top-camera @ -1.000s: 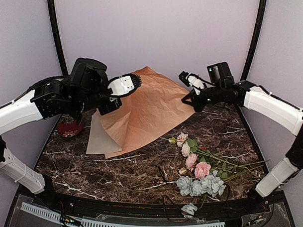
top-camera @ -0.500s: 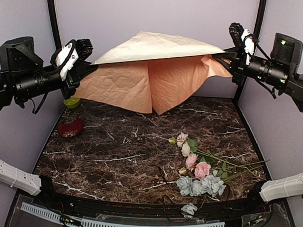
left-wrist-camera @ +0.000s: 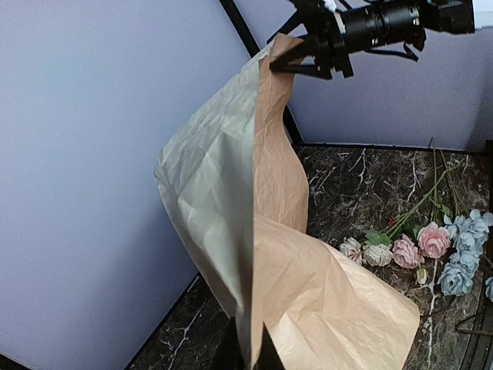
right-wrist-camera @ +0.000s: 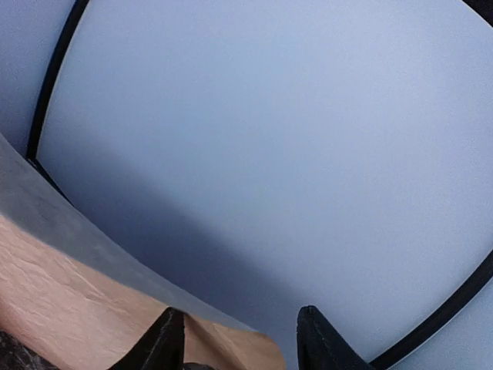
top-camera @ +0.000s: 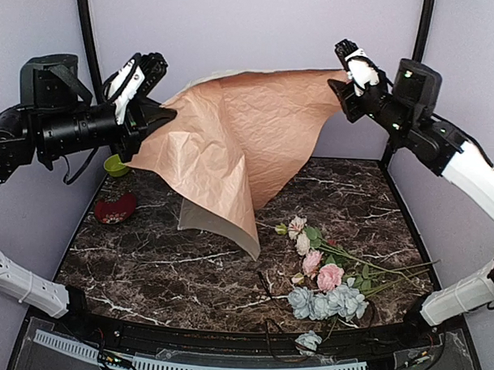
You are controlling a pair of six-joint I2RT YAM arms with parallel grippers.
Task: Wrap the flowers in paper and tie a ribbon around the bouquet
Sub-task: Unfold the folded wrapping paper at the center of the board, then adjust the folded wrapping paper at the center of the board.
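Observation:
The paper (top-camera: pixel 233 128) hangs in the air as a big crinkled sheet, peach side towards the camera, and its lower fold hangs above the marble table (top-camera: pixel 147 263). My left gripper (top-camera: pixel 158 115) is shut on its left edge. In the left wrist view that edge is pinched between the black fingers of the left gripper (left-wrist-camera: pixel 250 356). My right gripper (top-camera: pixel 342 71) is at the top right corner with its jaws apart. In the right wrist view the paper (right-wrist-camera: pixel 69 308) lies against the left finger (right-wrist-camera: pixel 166 343). The flowers (top-camera: pixel 321 273) lie on the table at the front right. A thin dark ribbon (top-camera: pixel 266 285) lies beside them.
A red dish (top-camera: pixel 115 209) and a green bowl (top-camera: pixel 116 166) sit at the table's left edge, below my left arm. One loose pale flower head (top-camera: pixel 309 341) lies on the front rim. Black frame posts (top-camera: pixel 87 58) and purple walls close in the back and sides.
Both arms lifted the paper off the table and spread it. The right jaws have since opened, and the sheet's lower fold hangs above the table.

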